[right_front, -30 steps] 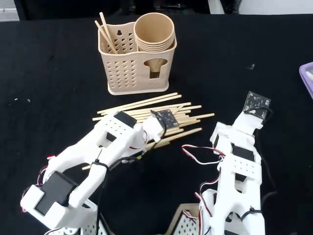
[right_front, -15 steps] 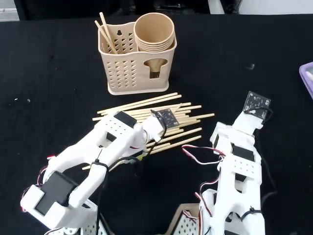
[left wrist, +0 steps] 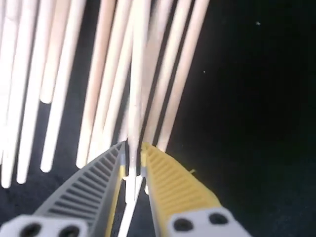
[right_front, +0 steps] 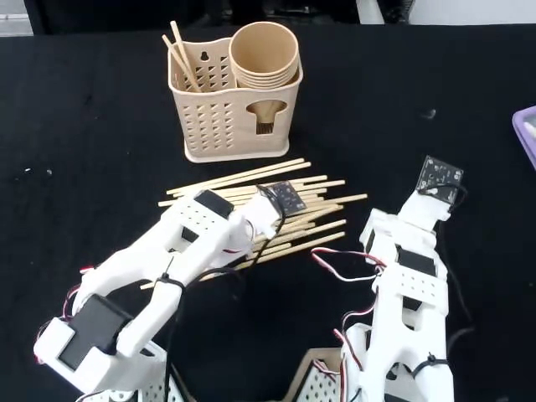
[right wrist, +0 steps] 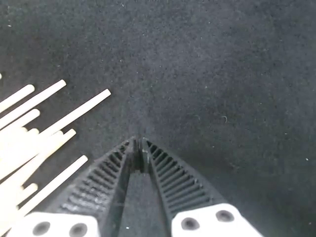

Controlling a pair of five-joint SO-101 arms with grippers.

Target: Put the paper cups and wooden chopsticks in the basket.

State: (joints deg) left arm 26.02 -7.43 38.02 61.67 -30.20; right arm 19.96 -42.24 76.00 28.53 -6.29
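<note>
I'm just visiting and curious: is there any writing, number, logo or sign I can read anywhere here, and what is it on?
None can be read.
The basket, the paper cups and the wooden chopsticks carry no print that shows.
The small dark circuit board on an arm may bear markings, but they are too small to read.

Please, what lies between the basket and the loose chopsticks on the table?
Nothing lies there. The high view shows a narrow bare strip of black table between the basket and the loose chopsticks.
</note>
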